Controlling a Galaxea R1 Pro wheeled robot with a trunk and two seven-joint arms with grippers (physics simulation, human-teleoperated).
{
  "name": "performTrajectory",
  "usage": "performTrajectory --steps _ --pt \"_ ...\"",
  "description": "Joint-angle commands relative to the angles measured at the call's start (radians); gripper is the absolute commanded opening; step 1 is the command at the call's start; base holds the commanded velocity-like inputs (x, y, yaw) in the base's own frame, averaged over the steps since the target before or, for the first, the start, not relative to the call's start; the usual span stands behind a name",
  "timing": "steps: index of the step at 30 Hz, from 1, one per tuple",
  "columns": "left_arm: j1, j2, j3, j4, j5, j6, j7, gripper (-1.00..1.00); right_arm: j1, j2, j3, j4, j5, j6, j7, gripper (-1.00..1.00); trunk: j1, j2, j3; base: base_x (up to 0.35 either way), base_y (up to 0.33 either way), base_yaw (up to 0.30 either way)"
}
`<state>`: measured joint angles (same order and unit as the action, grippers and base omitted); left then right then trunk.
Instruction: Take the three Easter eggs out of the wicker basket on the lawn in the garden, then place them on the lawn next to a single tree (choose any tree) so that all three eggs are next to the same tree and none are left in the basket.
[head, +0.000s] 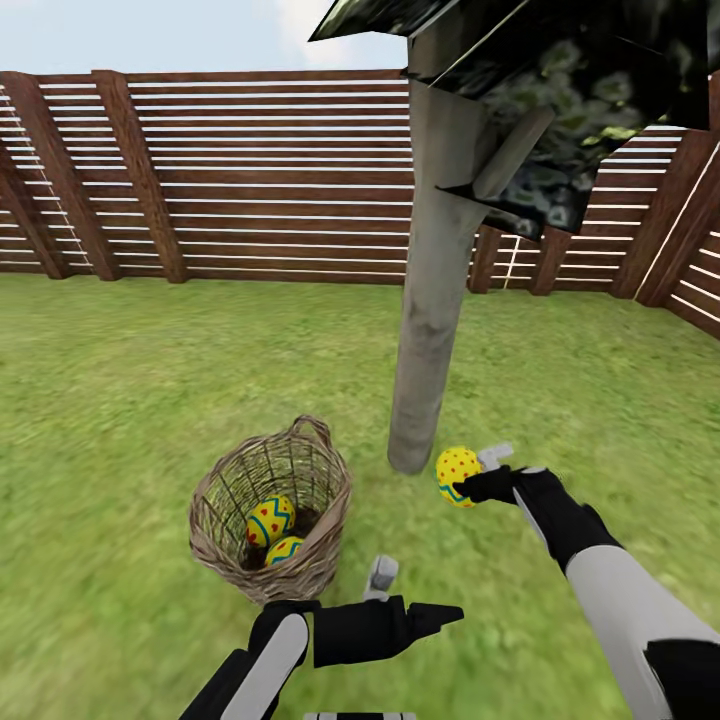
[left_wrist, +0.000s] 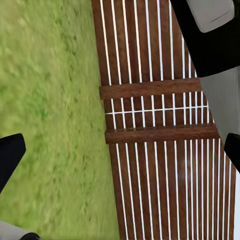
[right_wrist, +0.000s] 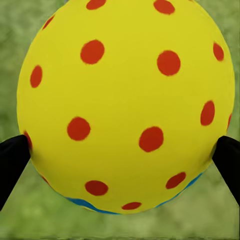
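While your right claw (head: 462, 482) is clamping the dotted egg (head: 456, 475) beside the tree (head: 432, 300), lower it until it is touching the lawn (head: 120, 400) before releasing; the left claw (head: 405, 600) is apart.

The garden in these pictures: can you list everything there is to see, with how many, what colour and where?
Easter eggs: three, yellow with blue zigzags and red dots; two in the basket, one in the right gripper beside the trunk base.
Wicker basket: one, grey-brown, on the grass left of the tree.
Tree: one, pale grey-brown trunk, dark foliage above, centre right.
Lawn: mottled green, all around.
Fence: brown horizontal slats, along the back and right.
Sky: pale blue, above the fence.
Right gripper: black, shut on an egg.
Left gripper: black, open, below the basket.
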<state>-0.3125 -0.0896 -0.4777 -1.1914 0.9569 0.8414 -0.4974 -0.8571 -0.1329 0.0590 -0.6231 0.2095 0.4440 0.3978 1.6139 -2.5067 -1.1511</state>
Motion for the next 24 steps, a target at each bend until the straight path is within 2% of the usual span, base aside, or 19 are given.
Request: performTrajectory --steps 1,2,3,4,5,7,9,13,16,18,20,24 --pt "0.0 -0.001 0.001 0.0 0.002 0.005 -0.001 1.0 0.0 0.001 0.002 0.01 0.014 0.0 0.001 -1.0 0.0 0.0 -0.001 0.0 0.0 0.0" --pt "0.0 -0.001 0.001 0.0 0.002 0.005 -0.001 1.0 0.0 0.002 0.002 0.019 0.015 -0.003 -0.014 -1.0 0.0 0.0 -0.001 0.0 0.0 0.0" --pt "0.0 -0.001 0.001 0.0 0.002 0.005 -0.001 1.0 0.0 0.002 0.002 0.047 0.015 -0.032 -0.066 -1.0 0.0 0.0 -0.001 0.0 0.0 0.0" --pt "0.0 -0.001 0.001 0.0 0.002 0.005 -0.001 1.0 0.0 0.003 0.004 0.103 0.014 -0.125 -0.145 -1.0 0.0 0.0 -0.001 0.0 0.0 0.0" --pt "0.0 -0.001 0.001 0.0 0.002 0.005 -0.001 1.0 0.0 0.004 0.008 0.15 0.014 -0.185 -0.195 -1.0 0.0 0.0 -0.001 0.0 0.0 0.0" --pt "0.0 0.0 0.003 0.0 0.002 0.005 -0.001 1.0 0.0 0.01 0.011 0.219 0.013 -0.265 -0.283 -1.0 0.0 0.0 -0.001 0.0 0.0 0.0" --pt "0.0 0.0 0.003 -0.001 0.002 0.005 -0.001 1.0 0.0 0.018 0.011 0.237 0.01 -0.329 -0.342 -1.0 0.0 0.0 -0.001 0.0 0.0 0.0" --pt "0.0 -0.001 0.003 -0.004 0.003 0.005 -0.001 1.0 0.0 0.021 0.011 0.276 0.007 -0.381 -0.371 -1.0 0.001 -0.001 -0.009 0.0 0.0 0.0" --pt "0.0 -0.004 0.008 -0.031 0.005 0.005 0.0 1.0 0.001 0.021 0.012 0.342 0.008 -0.484 -0.416 -1.0 0.002 -0.002 -0.02 0.0 0.0 0.0" --pt "0.0 -0.014 0.008 -0.041 0.009 0.005 0.0 1.0 0.001 0.022 0.012 0.363 0.011 -0.494 -0.432 -1.0 0.003 -0.002 -0.028 0.0 0.0 0.0" --pt "0.0 -0.017 0.008 -0.089 0.04 0.005 -0.001 1.0 0.001 0.022 0.012 0.371 0.011 -0.497 -0.435 -1.0 0.004 -0.002 -0.036 0.0 0.0 0.0" --pt "0.0 -0.033 0.01 -0.11 0.067 0.005 -0.001 1.0 0.001 0.023 0.012 0.38 0.011 -0.499 -0.436 -1.0 0.006 -0.003 -0.051 0.0 0.0 0.0"
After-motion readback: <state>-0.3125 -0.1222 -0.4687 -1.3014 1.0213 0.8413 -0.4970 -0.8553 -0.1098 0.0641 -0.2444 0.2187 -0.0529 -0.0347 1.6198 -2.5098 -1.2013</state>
